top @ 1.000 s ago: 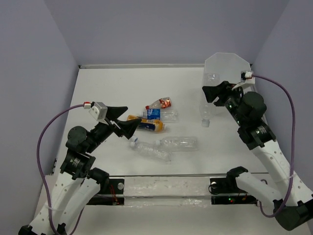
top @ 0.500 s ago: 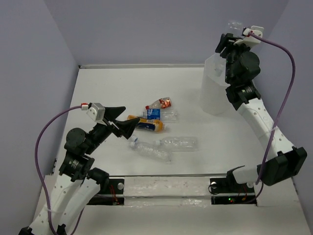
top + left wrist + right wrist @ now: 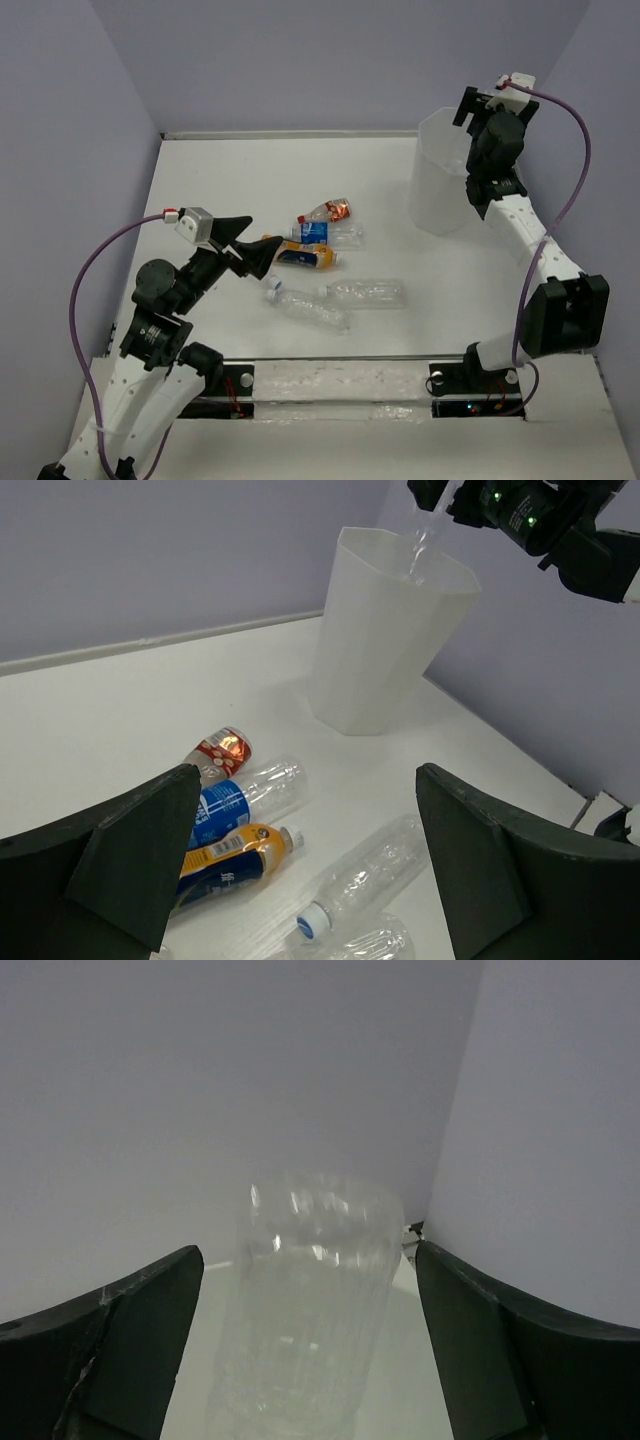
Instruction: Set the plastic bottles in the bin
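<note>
Surface point(image 3: 230, 180) white, walls point(image 3: 300, 60) pale lavender. Bin point(image 3: 440, 195) translucent white. All bottles clear plastic:
- red-label bottle point(image 3: 222, 752), red with pale marks
- blue-label bottle point(image 3: 225, 805), blue with white print
- orange bottle point(image 3: 225, 858), orange-yellow label with dark print, white cap
- capped plain bottle point(image 3: 370, 865), blue-and-white cap
- second plain bottle point(image 3: 310, 308), no label
- raised bottle point(image 3: 305, 1310), clear, no label seen

Left hand point(image 3: 305, 780) and right hand point(image 3: 307, 1250) black. Arms point(image 3: 150, 400) white and black, cables point(image 3: 90, 280) purple.

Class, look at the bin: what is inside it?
One clear bottle is at the bin's mouth, its lower end seemingly past the rim, under the right gripper. The cloudy walls hide anything deeper inside.
</note>
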Robot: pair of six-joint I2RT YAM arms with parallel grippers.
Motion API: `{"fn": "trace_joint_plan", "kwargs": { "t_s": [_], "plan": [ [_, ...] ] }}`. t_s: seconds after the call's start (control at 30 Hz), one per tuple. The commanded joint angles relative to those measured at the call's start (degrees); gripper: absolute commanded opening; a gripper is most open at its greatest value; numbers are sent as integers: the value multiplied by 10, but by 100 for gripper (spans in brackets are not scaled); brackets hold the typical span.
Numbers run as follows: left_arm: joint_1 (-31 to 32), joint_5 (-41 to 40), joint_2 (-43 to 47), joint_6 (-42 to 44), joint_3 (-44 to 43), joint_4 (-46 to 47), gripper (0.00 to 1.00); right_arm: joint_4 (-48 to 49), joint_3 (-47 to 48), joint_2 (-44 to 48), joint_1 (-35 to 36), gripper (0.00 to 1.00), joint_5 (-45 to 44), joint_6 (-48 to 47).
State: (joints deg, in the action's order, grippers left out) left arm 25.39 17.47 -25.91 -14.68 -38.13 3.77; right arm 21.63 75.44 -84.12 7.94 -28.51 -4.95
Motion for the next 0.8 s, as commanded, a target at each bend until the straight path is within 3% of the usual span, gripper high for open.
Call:
{"fn": "trace_joint_plan", "kwargs": {
  "t_s": [0.0, 0.2, 0.3, 0.5, 0.6, 0.77],
  "plan": [
    [-2, -10, -12, -2, -27, 13, 99, 54, -28, 34, 1, 94, 2, 14],
    [-4, -28, -15, -3, -31, 9, 99, -12, -23, 81, 14, 96, 106, 73],
    [-10, -72, -15, -4, -36, -13, 99, -53, -24, 91, 83, 95, 172, 57],
    [-24, -247, -8, -27, -56, -69, 99, -119, -7, 44, 238, 86, 393, 76],
    [-32, -331, 4, -50, -63, -91, 99, -155, 19, -9, 303, 84, 444, 76],
    [-46, -532, 23, -117, -84, -140, 99, -192, 109, -106, 366, 88, 497, 100]
  ]
}}
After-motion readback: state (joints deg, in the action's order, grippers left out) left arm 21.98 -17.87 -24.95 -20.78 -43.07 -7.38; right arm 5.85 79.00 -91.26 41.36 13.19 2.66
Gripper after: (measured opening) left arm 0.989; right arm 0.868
